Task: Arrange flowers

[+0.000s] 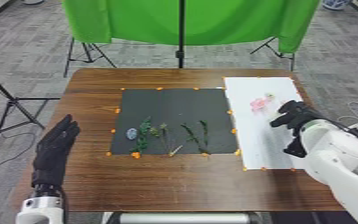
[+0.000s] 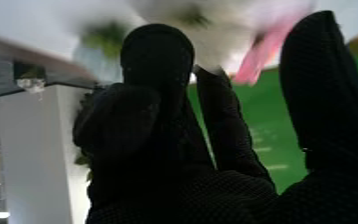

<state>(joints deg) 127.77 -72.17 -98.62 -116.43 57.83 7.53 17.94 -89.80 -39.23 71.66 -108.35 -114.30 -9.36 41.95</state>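
Note:
Over the white sheet (image 1: pixel 246 127) stands my right hand (image 1: pixel 293 117), palm down, fingers relaxed and apart. Just beyond its fingertips lies a pink flower (image 1: pixel 259 104), with a small pale bloom at its side. In the right wrist view, my right hand (image 2: pixel 175 150) has its fingers mostly straight; a pink flower (image 2: pixel 262 52) and a blurred white flower (image 2: pixel 213 35) are behind the fingertips, contact unclear. Several green stems (image 1: pixel 143 136) and a bluish oval piece (image 1: pixel 132 133) lie on the dark mat (image 1: pixel 175 107). My left hand (image 1: pixel 58 140) is open at the table's left side, fingers straight.
Orange markers (image 1: pixel 159 88) line the edges of the mat and sheet on the brown table (image 1: pixel 158 187). A green backdrop (image 1: pixel 140 20) hangs beyond the far edge, and a black tripod (image 1: pixel 14 100) stands left of the table.

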